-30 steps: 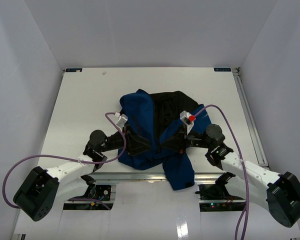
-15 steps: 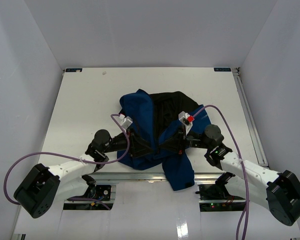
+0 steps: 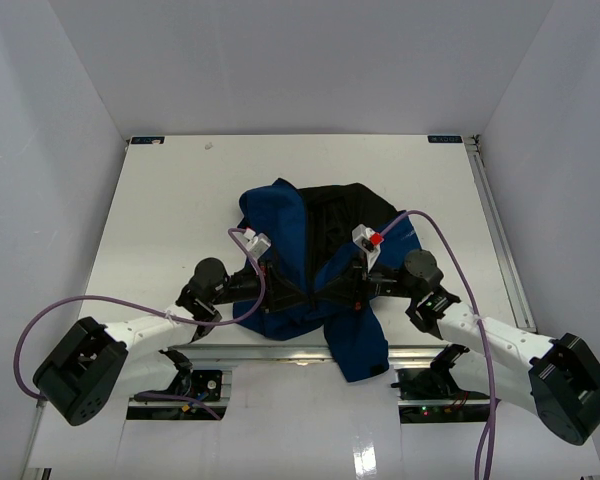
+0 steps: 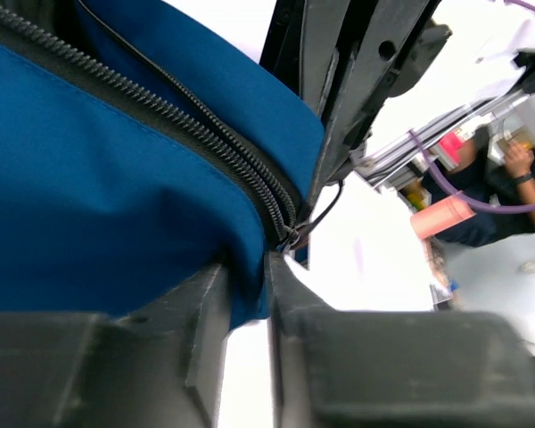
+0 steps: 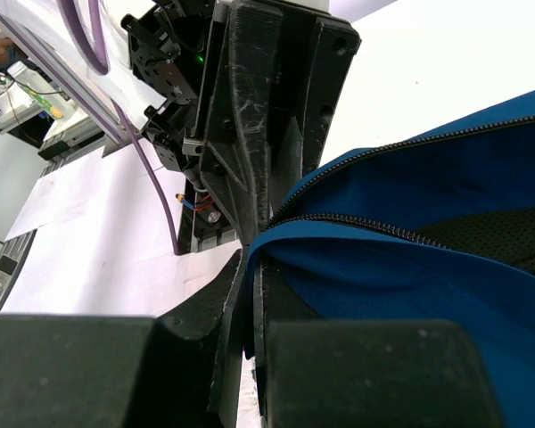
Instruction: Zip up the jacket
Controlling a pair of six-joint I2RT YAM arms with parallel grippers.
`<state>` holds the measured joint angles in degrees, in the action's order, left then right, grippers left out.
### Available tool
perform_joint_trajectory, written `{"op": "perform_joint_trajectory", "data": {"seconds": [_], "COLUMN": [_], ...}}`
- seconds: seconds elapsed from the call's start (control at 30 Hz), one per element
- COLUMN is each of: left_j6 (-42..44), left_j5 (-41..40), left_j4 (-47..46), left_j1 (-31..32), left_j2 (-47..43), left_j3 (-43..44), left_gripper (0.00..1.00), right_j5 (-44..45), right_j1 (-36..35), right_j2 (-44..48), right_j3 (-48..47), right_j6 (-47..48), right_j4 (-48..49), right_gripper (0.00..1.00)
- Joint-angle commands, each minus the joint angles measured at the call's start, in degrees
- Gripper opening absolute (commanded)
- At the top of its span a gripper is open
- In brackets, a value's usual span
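While on table, jacket in left tool, right tool.

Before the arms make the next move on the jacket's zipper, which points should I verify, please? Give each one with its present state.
1. Right gripper holds the jacket hem: ok, shut on the blue edge.
2. Left gripper holds the hem at the zipper end: ok, blue fabric between its jaws.
3. Position of the slider: cannot tell, not clearly visible.
4. Zipper rows joined: not ok, they diverge and the black lining shows.
5. Jacket flat on the table: not ok, bunched, one part over the near edge.
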<state>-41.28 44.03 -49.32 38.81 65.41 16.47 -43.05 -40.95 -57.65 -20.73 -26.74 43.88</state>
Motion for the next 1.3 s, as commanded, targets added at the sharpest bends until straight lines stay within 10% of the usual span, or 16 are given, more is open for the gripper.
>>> {"op": "perform_joint_trajectory", "data": {"seconds": [0.0, 0.37, 1.27], "left_j6": [0.65, 9.46, 12.19], "left_j5": [1.80, 0.00, 6.11], "left_j4": [-2.46, 10.84, 11.06], "left_j1": [0.39, 0.48, 2.30], "left_j2": [-0.10, -4.05, -4.10], "left_j3": [1.67, 3.38, 3.19], "left_gripper": [0.06, 0.00, 0.00], "right_j5": [0.31, 5.45, 8.91], "right_j1": [-0.66, -0.54, 1.57], "right_j2": [-0.44, -1.77, -5.40], "right_j3": [-1.39, -9.46, -15.27], "right_j6": [0.10, 3.11, 2.52], "right_j4": [4.40, -4.71, -7.39], "right_gripper": [0.08, 0.08, 0.08]}}
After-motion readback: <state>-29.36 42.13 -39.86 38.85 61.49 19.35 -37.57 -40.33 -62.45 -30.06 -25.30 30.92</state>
